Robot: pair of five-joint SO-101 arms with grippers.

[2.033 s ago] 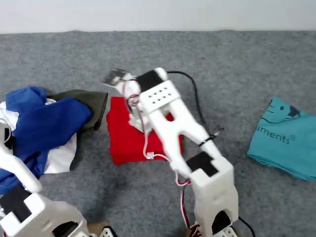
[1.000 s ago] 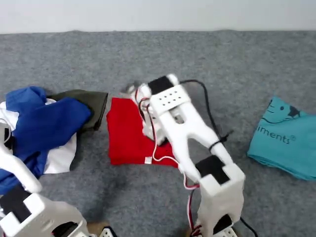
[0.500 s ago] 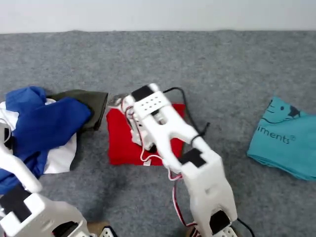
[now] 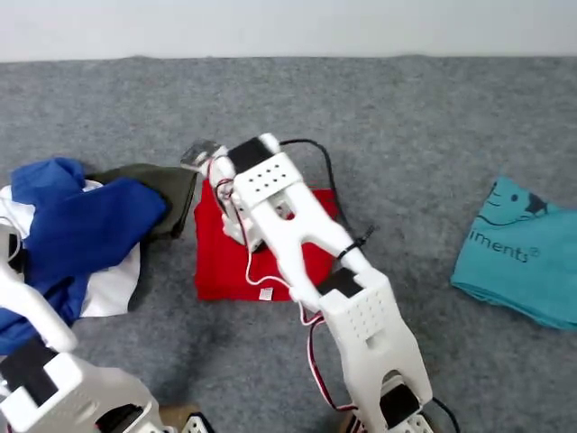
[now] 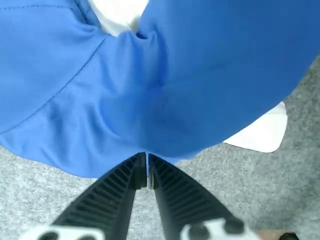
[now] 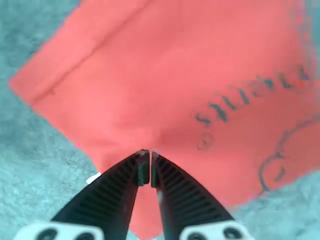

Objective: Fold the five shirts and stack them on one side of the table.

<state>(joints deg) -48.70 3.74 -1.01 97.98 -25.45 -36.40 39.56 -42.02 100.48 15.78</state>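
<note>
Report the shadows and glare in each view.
High view: soft, even light, no glare, faint shadow under the right arm on the red shirt. Left wrist view: soft shading in the folds of the blue shirt, no glare. Right wrist view: red shirt evenly lit, one faint crease shadow.

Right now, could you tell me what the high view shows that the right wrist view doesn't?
High view: the teal shirt at right; the blue shirt, white shirt and olive shirt at left. Right wrist view: dark print on the red shirt, near the shut right gripper. Both: the red shirt on the grey table.
</note>
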